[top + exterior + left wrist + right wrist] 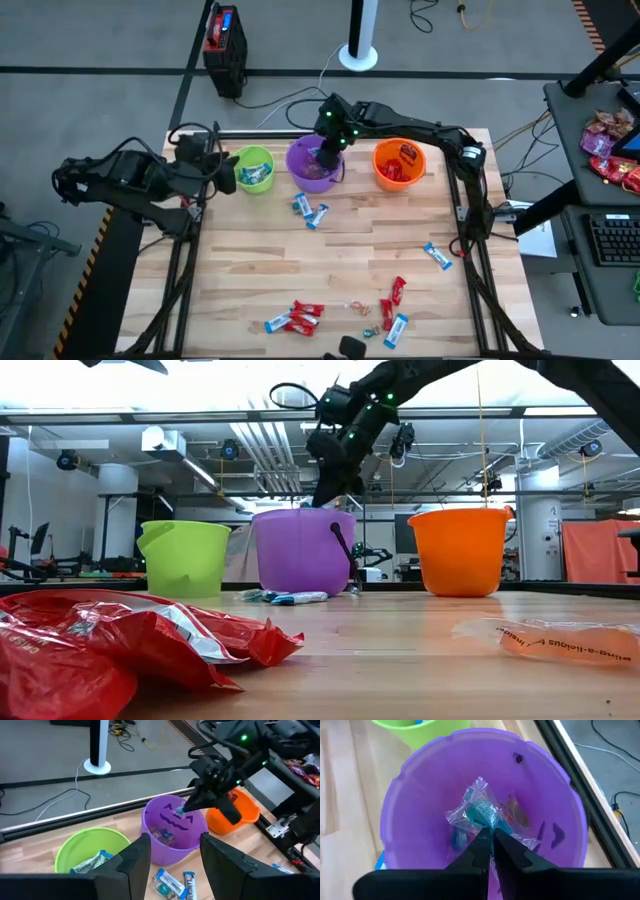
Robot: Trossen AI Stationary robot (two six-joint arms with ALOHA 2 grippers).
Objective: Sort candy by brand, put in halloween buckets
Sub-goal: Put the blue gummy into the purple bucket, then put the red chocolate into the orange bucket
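high: we see the right end effector (325, 155) over the purple bucket (303, 172) | low: it dips past the rim | left wrist: left end effector (170, 852) parted, empty | right wrist: fingers pinched on a clear-wrapped teal candy (481, 813), bucket directly beneath.

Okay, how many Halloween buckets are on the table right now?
3, in a row along the far edge: lime green bucket toward the left arm, purple bucket in the middle, orange bucket toward the right. None look hidden.

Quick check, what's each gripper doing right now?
Left gripper: open, empty, near the green bucket.
Right gripper: shut on a clear candy over the purple bucket.
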